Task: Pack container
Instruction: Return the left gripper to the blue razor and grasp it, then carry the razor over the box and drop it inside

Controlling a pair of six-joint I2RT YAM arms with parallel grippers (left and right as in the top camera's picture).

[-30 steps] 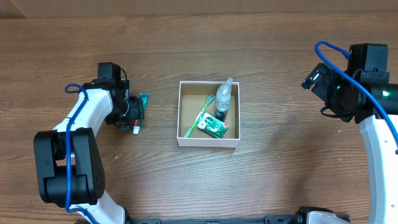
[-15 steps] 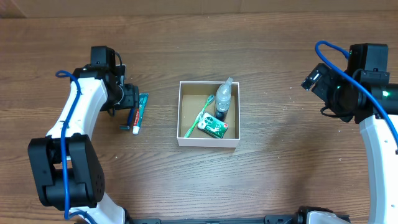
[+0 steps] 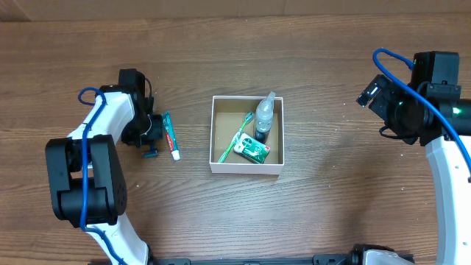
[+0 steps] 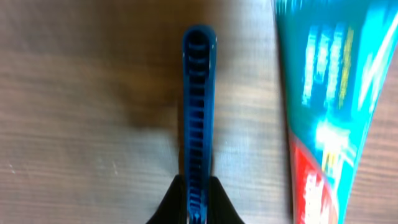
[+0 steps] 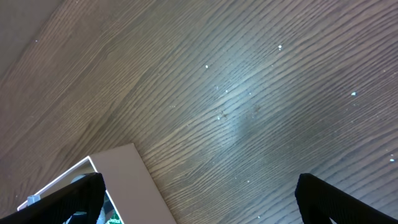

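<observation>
The container (image 3: pixel 246 168), a white-walled square box with a brown floor, stands mid-table and holds a green toothbrush (image 3: pixel 235 138), a clear bottle (image 3: pixel 264 112) and a green packet (image 3: pixel 252 151). Left of it a teal and red toothpaste tube (image 3: pixel 171 136) lies flat on the wood. My left gripper (image 3: pixel 150 143) is just left of the tube, shut on a slim blue ribbed stick (image 4: pixel 199 93) that points away from the fingers. The tube (image 4: pixel 329 93) lies beside it, apart. My right gripper (image 5: pixel 199 208) hangs open high at the far right, nothing between its fingers.
The clear bottle (image 3: pixel 260 135) in the box has a dark lower part. A corner of the box wall (image 5: pixel 127 177) shows in the right wrist view. Bare wood table (image 3: pixel 331 206) surrounds everything.
My left gripper has gone from open to shut, now on the blue stick. The toothpaste tube has shifted slightly right and turned. The right arm has not moved.
</observation>
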